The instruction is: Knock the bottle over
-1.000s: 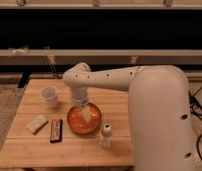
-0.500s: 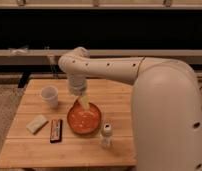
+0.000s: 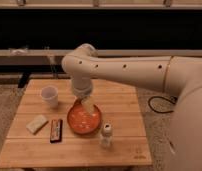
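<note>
Standing upright close to the front edge of the wooden worktop (image 3: 54, 152), the bottle (image 3: 107, 135) has its long axis vertical and its white cap pointing straight up. It sits right of centre, just beside the near right rim of the orange plate (image 3: 84, 120); whether the two touch cannot be told. Bare wood lies to the bottle's right and in front of it, up to the worktop's edges. On its left, past the plate, a dark snack bar (image 3: 56, 130) lies flat with its length running front to back, and a pale rectangular block (image 3: 37, 123) lies at an angle just left of that.

Above the plate's far half hangs the claw (image 3: 87, 105), pointing down from the white arm (image 3: 129, 70), apart from the bottle and to its upper left. Whether the claw is apart or together cannot be told, and nothing is seen held in it.

Farther back on the left, a white cup (image 3: 49, 95) stands upright, with open wood along the far edge behind it.
</note>
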Tool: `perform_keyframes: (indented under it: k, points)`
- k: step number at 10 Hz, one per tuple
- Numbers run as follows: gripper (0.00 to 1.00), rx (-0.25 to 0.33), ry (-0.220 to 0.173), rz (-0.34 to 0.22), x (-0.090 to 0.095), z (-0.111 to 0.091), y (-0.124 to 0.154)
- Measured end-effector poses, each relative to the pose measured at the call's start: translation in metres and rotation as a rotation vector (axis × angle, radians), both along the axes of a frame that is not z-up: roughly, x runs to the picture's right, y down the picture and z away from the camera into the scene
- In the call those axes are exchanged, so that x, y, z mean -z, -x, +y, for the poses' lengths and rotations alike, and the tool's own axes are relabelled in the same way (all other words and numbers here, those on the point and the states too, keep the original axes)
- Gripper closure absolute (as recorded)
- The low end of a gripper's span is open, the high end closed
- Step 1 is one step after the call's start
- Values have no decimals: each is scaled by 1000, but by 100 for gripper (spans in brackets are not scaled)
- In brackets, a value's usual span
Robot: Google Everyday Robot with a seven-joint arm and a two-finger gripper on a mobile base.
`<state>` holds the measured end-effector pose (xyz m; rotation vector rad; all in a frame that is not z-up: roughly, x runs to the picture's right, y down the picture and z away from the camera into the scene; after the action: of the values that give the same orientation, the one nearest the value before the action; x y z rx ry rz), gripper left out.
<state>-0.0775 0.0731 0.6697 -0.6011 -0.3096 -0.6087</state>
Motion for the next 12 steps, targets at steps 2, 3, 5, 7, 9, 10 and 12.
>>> perform_keyframes:
  k: [2,3,5,7,9,10,12]
  points:
    - [20,-43,-18,15,27,18,-15]
    - [20,-52,-25,21,39,24,-18]
    - [20,-74,-32,50,66,39,-34]
    - [20,-95,-25,74,75,54,-44]
    - [20,-134,-9,107,68,72,-57]
    - [20,-149,-6,122,61,81,-62]
    - [20,-186,1,153,45,95,-75]
